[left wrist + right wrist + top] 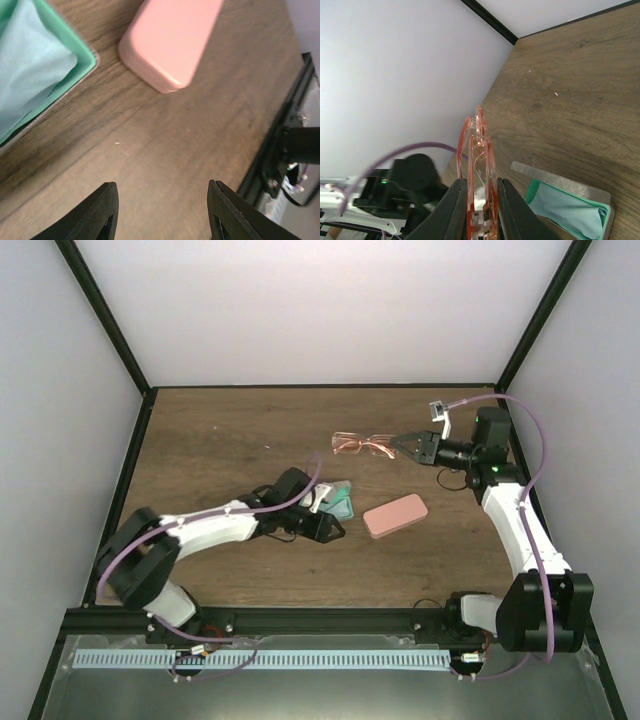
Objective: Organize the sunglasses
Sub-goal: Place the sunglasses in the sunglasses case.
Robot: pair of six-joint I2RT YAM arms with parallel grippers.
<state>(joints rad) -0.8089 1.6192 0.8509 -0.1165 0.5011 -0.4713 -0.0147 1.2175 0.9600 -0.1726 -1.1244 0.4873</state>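
**A:** How does the right arm (515, 520) sit?

**B:** It runs up the right side of the table (220, 450). The forearm leans toward the back and the wrist is turned left, toward the far middle.

**A:** And its claw?

**B:** The right gripper (408, 445) is pinched on the sunglasses (362, 446), the pair with the pinkish translucent frame. It has them by one end, and the rest sticks out to the left. In the wrist view the fingers (452, 210) press on both sides of the frame, which shows edge-on. The wood lies well below, so the pair hangs clear of the table.

**A:** What about the left arm (215, 528)?

**B:** It is stretched low from the near left corner toward the middle. The forearm is nearly level and the wrist dips toward the wood.

**A:** Its claw?

**B:** The left gripper (162, 187) is spread wide, with only bare wood showing between the fingers. I can't tell whether the tips touch the table.

**A:** What lies near it?

**B:** A closed pink case (172, 37) lies flat just ahead of it. Off to one side is an open green case (82, 62) with a light blue cloth (30, 65) inside. From above, the green case is partly hidden under the left wrist. The pink case sits just right of it, and the two do not touch.

**A:** How far are the sunglasses from the cases?

**B:** Well apart. They are held farther back than both cases.
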